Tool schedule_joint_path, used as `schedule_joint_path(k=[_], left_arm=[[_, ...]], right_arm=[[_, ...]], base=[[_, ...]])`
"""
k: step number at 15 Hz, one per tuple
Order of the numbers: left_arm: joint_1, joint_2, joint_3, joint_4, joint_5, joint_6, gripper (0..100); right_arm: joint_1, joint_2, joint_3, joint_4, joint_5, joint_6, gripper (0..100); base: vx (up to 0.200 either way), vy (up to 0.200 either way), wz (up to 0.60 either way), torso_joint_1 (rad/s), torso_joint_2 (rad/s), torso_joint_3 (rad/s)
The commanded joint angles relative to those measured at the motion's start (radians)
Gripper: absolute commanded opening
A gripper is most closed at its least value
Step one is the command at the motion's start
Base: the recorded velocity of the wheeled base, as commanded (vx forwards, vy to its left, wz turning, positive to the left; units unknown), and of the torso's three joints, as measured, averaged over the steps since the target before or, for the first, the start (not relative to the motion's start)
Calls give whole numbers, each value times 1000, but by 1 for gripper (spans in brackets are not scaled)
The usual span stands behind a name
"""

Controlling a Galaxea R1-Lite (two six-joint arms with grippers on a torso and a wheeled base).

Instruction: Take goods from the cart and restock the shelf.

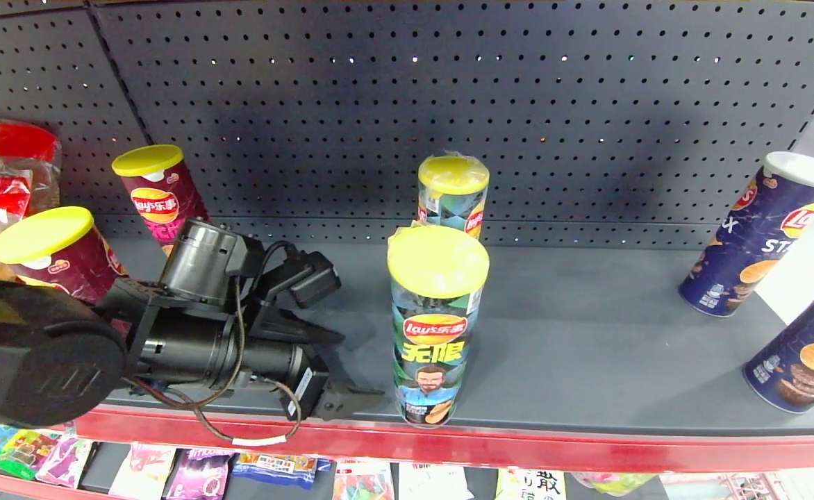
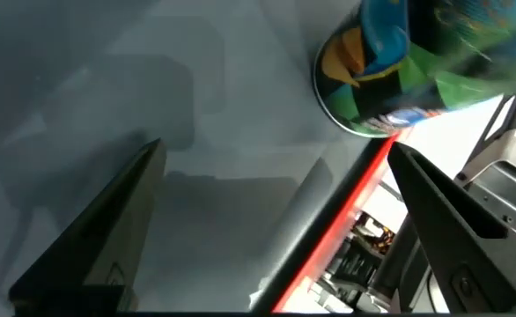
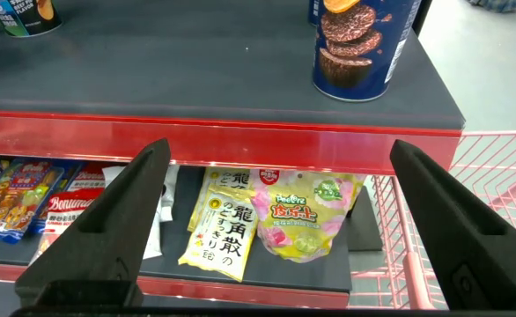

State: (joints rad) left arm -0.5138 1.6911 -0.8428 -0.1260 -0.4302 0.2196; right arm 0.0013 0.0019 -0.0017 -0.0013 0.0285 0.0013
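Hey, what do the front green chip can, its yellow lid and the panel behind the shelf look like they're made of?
Front green chip can: likely a cardboard tube under a glossy printed wrap, judging by the faint sheen on its print.
Yellow lid: seemingly soft plastic, smooth and matte, with a slightly wavy rim.
Back panel: probably painted metal pegboard, dark and matte, with regular rows of holes.

Green chip can (image 1: 435, 326), yellow lid, upright at shelf (image 1: 587, 340) front edge; matching can (image 1: 453, 194) upright behind it
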Motion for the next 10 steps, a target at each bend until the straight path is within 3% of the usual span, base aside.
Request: schedule_joint_path(k=[1,10], left_arm=[[-2,19,-12,0,1,0,100],[-11,65,-70,2,2,1,100]], right_arm=[[0,0,0,0,1,0,100],[0,0,0,0,1,0,100]], base=[[0,0,0,0,0,0],[0,0,0,0,0,0]])
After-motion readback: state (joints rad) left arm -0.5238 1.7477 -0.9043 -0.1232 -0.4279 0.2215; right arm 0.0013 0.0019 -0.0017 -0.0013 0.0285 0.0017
